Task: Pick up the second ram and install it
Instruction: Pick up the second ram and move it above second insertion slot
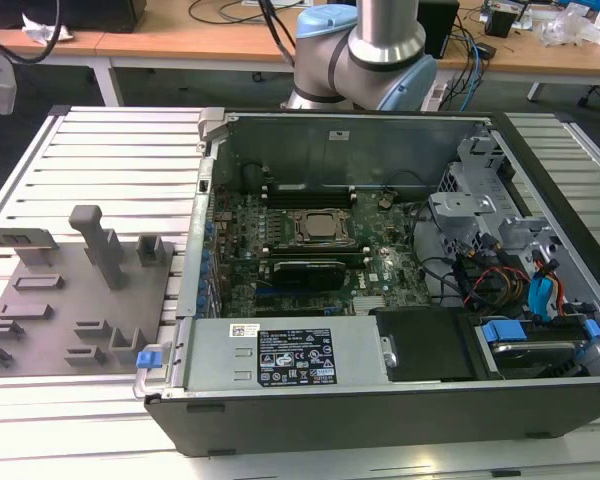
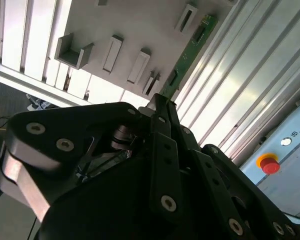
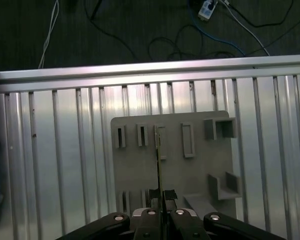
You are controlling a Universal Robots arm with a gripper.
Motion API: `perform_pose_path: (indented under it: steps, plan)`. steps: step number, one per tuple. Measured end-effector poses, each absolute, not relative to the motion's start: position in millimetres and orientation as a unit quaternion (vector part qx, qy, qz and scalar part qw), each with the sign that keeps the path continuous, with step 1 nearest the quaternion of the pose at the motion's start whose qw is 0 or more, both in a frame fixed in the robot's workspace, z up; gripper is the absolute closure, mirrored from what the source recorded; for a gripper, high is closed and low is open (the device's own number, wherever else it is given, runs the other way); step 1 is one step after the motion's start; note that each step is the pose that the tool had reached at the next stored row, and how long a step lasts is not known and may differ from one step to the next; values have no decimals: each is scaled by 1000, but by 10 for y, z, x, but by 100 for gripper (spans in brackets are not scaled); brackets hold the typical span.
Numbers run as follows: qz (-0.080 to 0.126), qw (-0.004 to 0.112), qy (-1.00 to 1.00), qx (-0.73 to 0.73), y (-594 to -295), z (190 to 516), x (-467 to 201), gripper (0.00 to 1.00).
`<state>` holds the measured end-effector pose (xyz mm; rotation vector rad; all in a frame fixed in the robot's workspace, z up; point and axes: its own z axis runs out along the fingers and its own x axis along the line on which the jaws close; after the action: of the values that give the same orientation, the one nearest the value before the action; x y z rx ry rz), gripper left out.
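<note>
First wrist view puts the gripper (image 3: pixel 158 200) nearest, its 2 fingers drawn tight on the second ram (image 3: pixel 158 160), seen edge-on as a thin line running away from the fingertips. That narrow pinch suits so thin a board, since the pads press its flat faces and leave the long edges free. In the second wrist view the gripper (image 2: pixel 159 102) appears to hold the second ram (image 2: pixel 190 47) by 1 end, so the green strip with its dark chips juts straight out ahead of the claw, probably to keep its free length clear for a slot. Beyond it lies the grey tray (image 3: pixel 135 170), whose upright holders and narrow slots look made to stand parts on edge where fingers can reach them. The second ram crosses 1 of those slots in the picture, yet I judge it lifted clear, as the whole tray looks well below. The tray rests on the slatted aluminium table (image 3: pixel 65 150). Farthest, in the exterior view, the tray (image 1: pixel 60 320) sits just beside the open computer case (image 1: pixel 380 400), whose memory slots (image 1: pixel 305 192) by the CPU socket (image 1: pixel 318 225) lie exposed from above.
</note>
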<state>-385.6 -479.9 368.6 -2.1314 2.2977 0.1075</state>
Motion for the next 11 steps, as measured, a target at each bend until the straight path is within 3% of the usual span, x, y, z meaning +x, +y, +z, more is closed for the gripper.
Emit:
perform_pose_path:
  steps: [11]
  plan:
    - [35, 4, 733, -680, -4799, 4030, -3857, 87]
